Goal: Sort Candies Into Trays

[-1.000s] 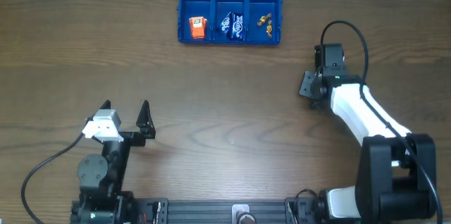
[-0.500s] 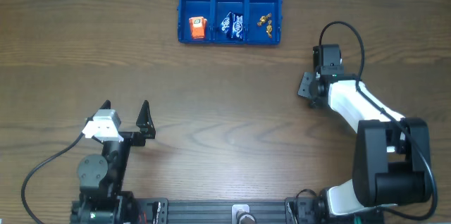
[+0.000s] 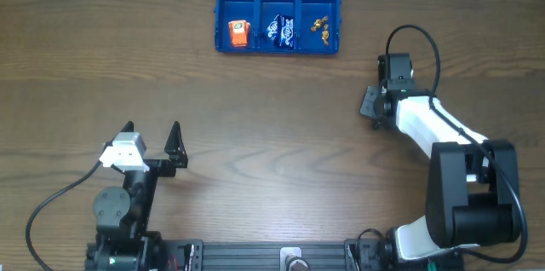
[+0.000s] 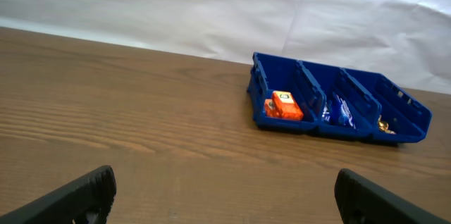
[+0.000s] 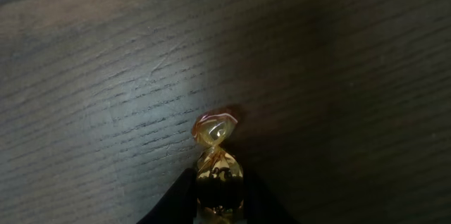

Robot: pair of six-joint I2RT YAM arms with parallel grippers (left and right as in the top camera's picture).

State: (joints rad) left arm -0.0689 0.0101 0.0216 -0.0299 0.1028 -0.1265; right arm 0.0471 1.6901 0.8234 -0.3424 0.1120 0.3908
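The right pincer (image 5: 218,200) was clamped on a gold twist-wrapped candy (image 5: 216,155), its two dark fingers pressing the candy's body from either side while one twisted wrapper end stuck out past the fingertips toward the brown wooden table (image 3: 281,135). Whether that wrapper end touched the wood could not be told. In the top view this arm stood at the right side of the table, its pincer well apart from the blue tray (image 3: 278,50) and nearer the robot than the tray's right end. The tray lay at the far side of the table, divided into three compartments side by side. An orange candy (image 3: 238,34) sat in the left compartment, a blue-wrapped candy (image 3: 281,31) in the middle one, and a few small gold candies (image 3: 321,25) in the right one. The left pincer (image 3: 152,128) stood at the near left of the table with its fingers spread wide and nothing between them, far from the tray, which showed ahead of it in the left wrist view with the orange candy closest to that side.
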